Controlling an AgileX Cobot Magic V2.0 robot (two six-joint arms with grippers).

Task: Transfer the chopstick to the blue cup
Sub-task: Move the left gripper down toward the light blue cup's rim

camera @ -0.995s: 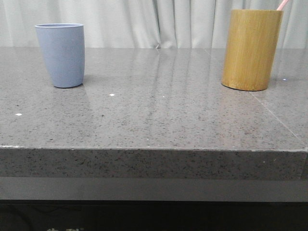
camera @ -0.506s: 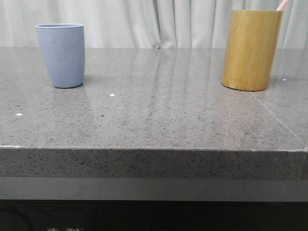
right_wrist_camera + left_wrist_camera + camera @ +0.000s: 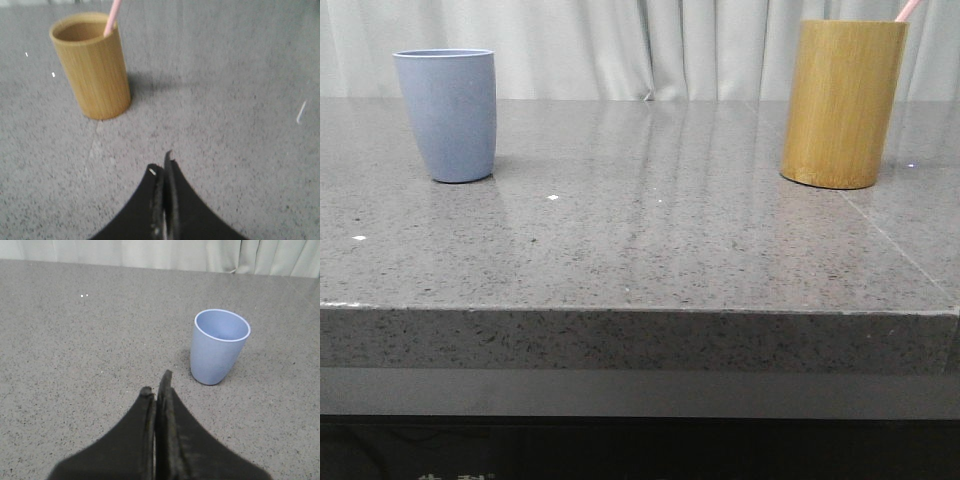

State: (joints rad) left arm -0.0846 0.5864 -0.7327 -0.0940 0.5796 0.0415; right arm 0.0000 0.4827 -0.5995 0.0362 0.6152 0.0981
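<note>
The blue cup (image 3: 447,113) stands upright at the far left of the grey stone table; it also shows in the left wrist view (image 3: 218,346), open and empty. A pale pink chopstick (image 3: 908,9) pokes out of the yellow-brown bamboo holder (image 3: 843,103) at the far right; its end shows in the right wrist view (image 3: 112,17) leaning on the holder's (image 3: 94,65) rim. My left gripper (image 3: 156,386) is shut and empty, short of the cup. My right gripper (image 3: 162,165) is shut and empty, short of the holder. Neither gripper shows in the front view.
The grey speckled table (image 3: 650,230) has its front edge near the camera. A pale curtain (image 3: 650,45) hangs behind the table. A thin seam line (image 3: 895,240) runs across the table's right side.
</note>
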